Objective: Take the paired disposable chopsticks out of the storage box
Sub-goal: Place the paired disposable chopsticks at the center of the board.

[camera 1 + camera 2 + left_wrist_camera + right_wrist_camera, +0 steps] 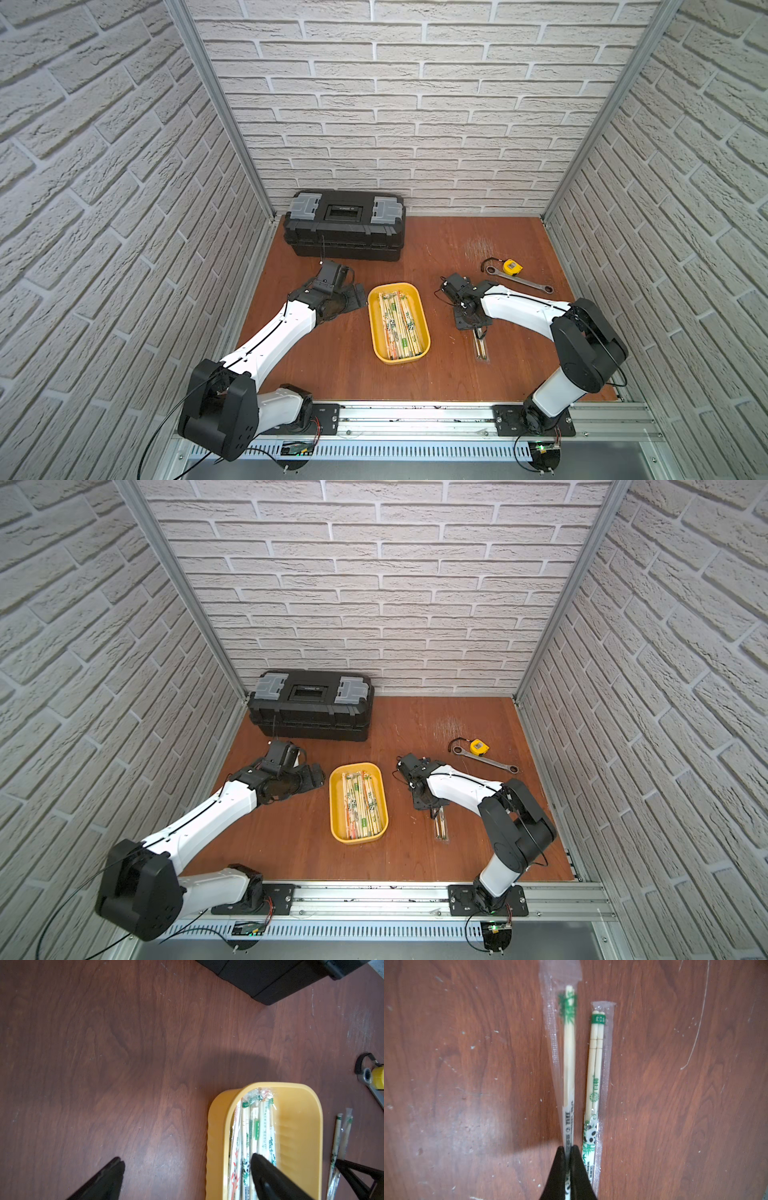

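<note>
Nearest, the right jaws pinch one sleeved pair [569, 1053] just beside a second pair [596, 1076] lying on the table [436, 374]; left of these, the storage box [376, 328] holds the paired disposable chopsticks [400, 326], the left jaws gaping wide with one tip [261, 1165] over them; farthest, wrench [521, 281] and tape measure [512, 266] side by side, the black toolbox [345, 228] well apart.

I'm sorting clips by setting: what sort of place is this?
Likely a staged robot test cell: brick-pattern wall panels in an aluminium frame, two arms mounted on a rail, a toolbox on the wooden tabletop.
</note>
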Available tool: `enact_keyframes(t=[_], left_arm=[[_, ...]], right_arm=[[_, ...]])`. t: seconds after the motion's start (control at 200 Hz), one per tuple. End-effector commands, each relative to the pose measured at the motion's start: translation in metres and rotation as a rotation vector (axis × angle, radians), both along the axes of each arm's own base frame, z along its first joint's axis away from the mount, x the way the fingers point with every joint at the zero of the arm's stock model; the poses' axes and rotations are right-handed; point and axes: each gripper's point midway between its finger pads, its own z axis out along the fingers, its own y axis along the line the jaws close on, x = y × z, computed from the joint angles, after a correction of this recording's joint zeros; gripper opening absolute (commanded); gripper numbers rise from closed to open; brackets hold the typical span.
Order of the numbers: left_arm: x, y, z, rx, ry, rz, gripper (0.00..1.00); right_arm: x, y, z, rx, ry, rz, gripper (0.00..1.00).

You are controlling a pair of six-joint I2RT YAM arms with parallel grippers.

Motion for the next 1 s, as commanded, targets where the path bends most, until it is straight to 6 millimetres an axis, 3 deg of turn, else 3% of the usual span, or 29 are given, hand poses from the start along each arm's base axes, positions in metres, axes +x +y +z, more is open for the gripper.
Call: enact_keyframes(t=[0.0,0.13,0.285,0.4,0.68,0.995], left_arm=[[0.008,-0.003,0.005,-0.004,-0.026,0.003,0.98],[0.007,-0.003,0.004,-0.001,-0.022,0.001,0.98],[0.007,-0.004,0.005,-0.003,-0.025,-0.001,0.98],[0.008,-0.004,0.007,-0.003,-0.027,-0.005,0.98],[0.007,-0.002,0.005,0.009,-0.022,-0.006,0.98],[0.003,0.01,-0.002,0.037,-0.006,0.028,0.98]], right_arm=[[0.006,-0.003,0.001,-0.012,-0.019,-0.005,0.05],[0.008,-0.003,0.0,-0.017,-0.014,-0.007,0.08],[0.009,-0.004,0.002,-0.015,-0.02,-0.009,0.34],[0.011,-0.003,0.011,0.001,-0.04,-0.01,0.41],[0.016,0.012,0.045,0.113,-0.099,0.004,0.45],[0.025,0.062,0.085,0.356,-0.159,0.037,0.44]])
